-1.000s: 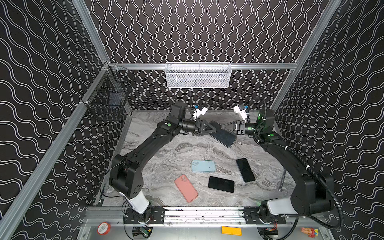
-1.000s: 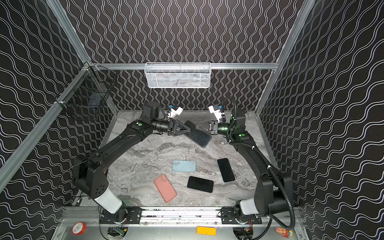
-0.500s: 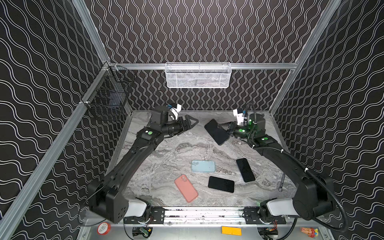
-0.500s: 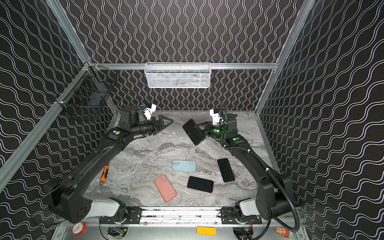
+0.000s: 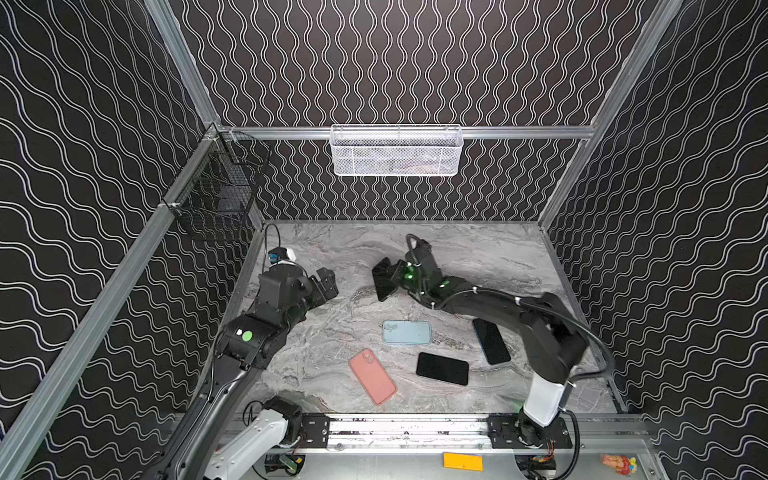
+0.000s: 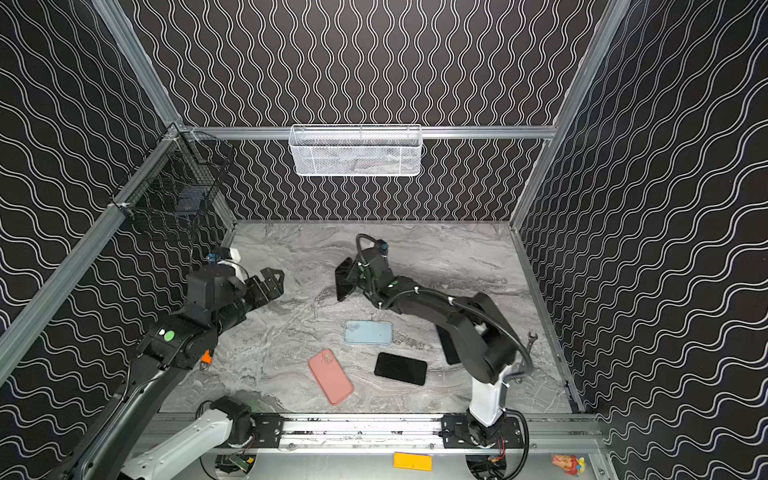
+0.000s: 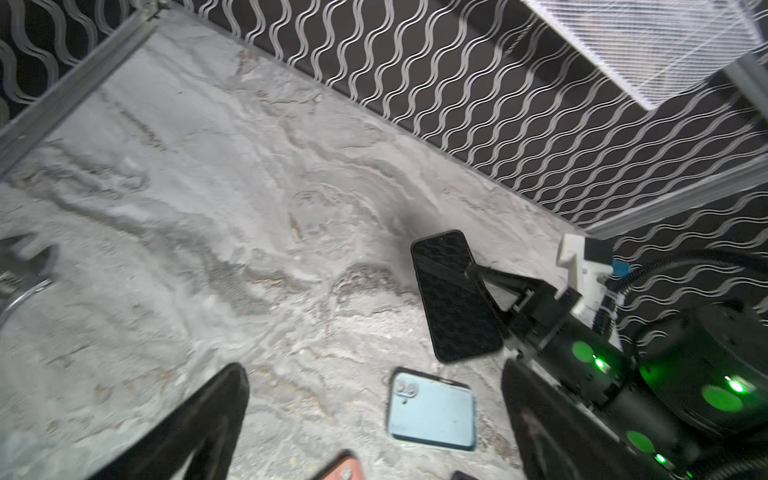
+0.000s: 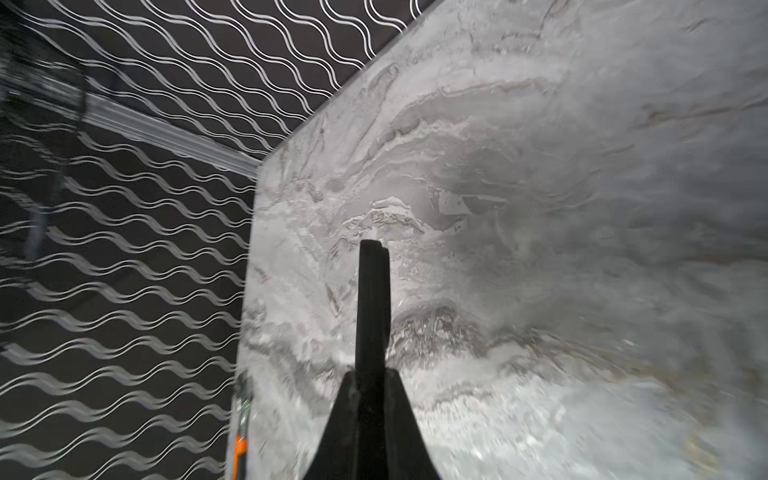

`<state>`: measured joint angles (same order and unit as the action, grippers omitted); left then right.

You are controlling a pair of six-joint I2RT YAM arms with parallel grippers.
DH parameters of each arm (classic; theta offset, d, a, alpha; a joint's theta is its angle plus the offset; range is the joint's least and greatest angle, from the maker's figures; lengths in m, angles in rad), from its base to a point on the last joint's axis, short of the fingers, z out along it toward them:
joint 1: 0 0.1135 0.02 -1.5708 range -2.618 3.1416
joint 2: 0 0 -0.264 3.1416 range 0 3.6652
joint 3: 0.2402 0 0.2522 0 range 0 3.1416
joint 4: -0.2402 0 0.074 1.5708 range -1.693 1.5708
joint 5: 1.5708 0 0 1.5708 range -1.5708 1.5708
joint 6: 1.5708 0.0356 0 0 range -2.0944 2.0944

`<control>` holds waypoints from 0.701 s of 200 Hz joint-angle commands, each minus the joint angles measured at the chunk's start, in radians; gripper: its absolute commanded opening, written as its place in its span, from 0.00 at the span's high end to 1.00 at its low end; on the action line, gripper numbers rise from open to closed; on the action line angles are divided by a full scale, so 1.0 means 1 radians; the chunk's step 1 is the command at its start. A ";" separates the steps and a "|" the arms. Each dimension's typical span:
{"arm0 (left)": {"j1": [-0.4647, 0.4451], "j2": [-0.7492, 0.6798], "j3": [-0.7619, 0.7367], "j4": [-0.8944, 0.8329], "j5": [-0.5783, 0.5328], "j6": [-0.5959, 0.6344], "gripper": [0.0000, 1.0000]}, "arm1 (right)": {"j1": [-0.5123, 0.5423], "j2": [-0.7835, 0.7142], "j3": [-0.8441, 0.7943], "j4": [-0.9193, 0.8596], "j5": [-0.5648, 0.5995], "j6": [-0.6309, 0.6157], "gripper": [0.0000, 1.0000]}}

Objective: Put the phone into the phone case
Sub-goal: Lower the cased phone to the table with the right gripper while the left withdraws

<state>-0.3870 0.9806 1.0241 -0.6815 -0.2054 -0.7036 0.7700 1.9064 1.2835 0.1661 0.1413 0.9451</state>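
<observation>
Left end effector [image 5: 325, 284] has let go of the black phone [image 7: 453, 297] and drawn back to the left side. Its jaws are spread wide with nothing between them. Right end effector [image 8: 371, 376] is pinched narrow on one edge of the phone, which sits tilted over the mid-rear counter [image 5: 478, 257]; contact below unclear. Blue case [image 5: 406, 332] and pink case [image 5: 372, 376] lie flat nearer the front.
</observation>
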 commanded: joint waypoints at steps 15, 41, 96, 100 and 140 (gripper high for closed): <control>0.000 -0.056 -0.062 0.003 -0.006 0.042 0.02 | 0.060 0.165 0.118 0.078 0.197 0.043 1.00; -0.001 -0.086 -0.083 -0.013 0.003 0.065 0.01 | 0.105 0.262 0.196 0.082 0.285 0.035 1.00; -0.040 -0.129 -0.080 -0.056 -0.020 0.091 0.02 | 0.153 0.379 0.281 0.066 0.317 0.062 1.00; -0.040 -0.132 -0.080 -0.059 -0.021 0.092 0.02 | 0.155 0.382 0.281 0.067 0.317 0.064 1.00; -0.044 -0.163 -0.080 -0.067 -0.016 0.085 0.02 | 0.153 0.415 0.291 0.074 0.276 0.037 1.00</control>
<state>-0.4282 0.8310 0.9421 -0.7544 -0.2203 -0.6285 0.9249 2.3020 1.5627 0.2687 0.4404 0.9867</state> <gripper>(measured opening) 0.985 0.112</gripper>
